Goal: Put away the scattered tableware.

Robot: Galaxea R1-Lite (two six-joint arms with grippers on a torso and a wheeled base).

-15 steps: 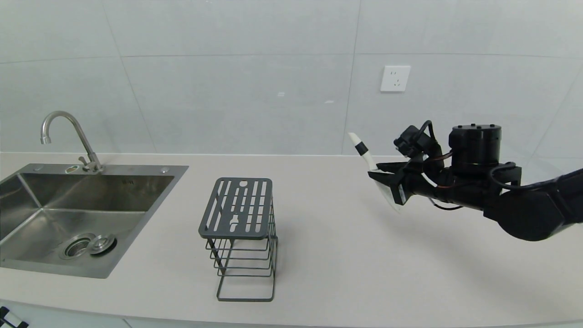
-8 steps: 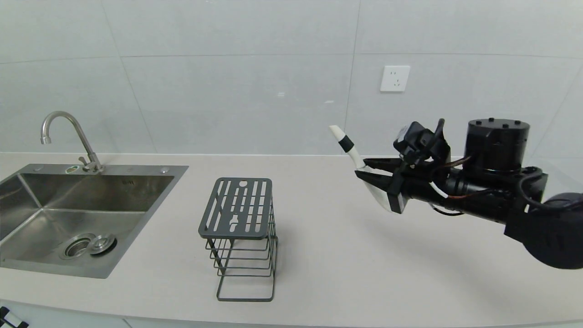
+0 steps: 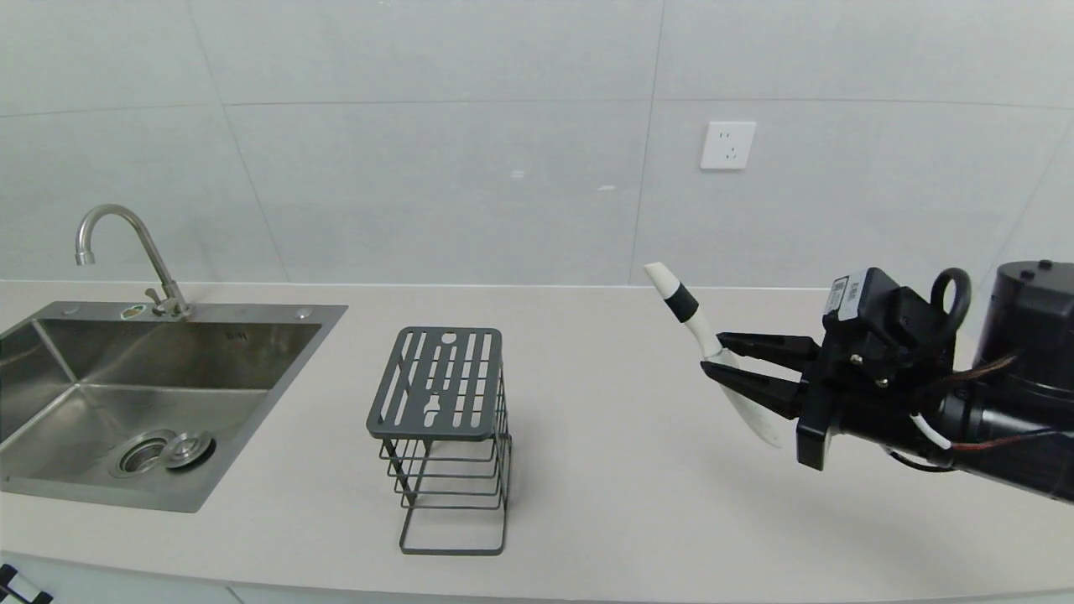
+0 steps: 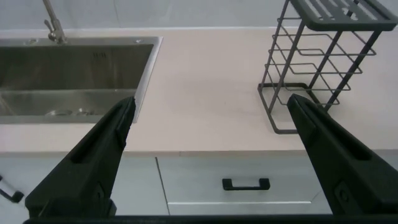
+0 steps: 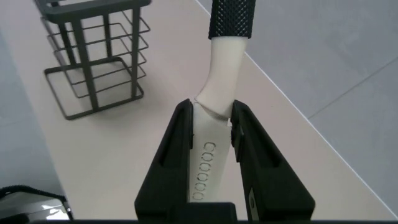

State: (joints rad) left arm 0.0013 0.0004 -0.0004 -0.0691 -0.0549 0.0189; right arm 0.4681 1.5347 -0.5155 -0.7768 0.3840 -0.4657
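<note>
My right gripper (image 3: 728, 362) hangs above the right side of the counter, shut on a white spatula-like utensil (image 3: 728, 369) with a black band near its handle end. The handle points up and to the left, the flat blade down. In the right wrist view the fingers (image 5: 177, 146) clamp the utensil (image 5: 217, 106) just above its row of small holes. A dark grey wire cutlery rack (image 3: 440, 436) with a slotted top stands mid-counter, well left of the gripper. My left gripper (image 4: 208, 112) is open in front of the counter's front edge, holding nothing.
A steel sink (image 3: 126, 403) with a curved faucet (image 3: 126, 252) fills the counter's left end. A wall socket (image 3: 727, 144) sits above the right side. Below the counter, a drawer with a black handle (image 4: 246, 183) is seen in the left wrist view. Bare counter lies between rack and gripper.
The right gripper first moved left and slightly up with the utensil, then drew back right and lower, nearer the camera. The rack has not moved.
</note>
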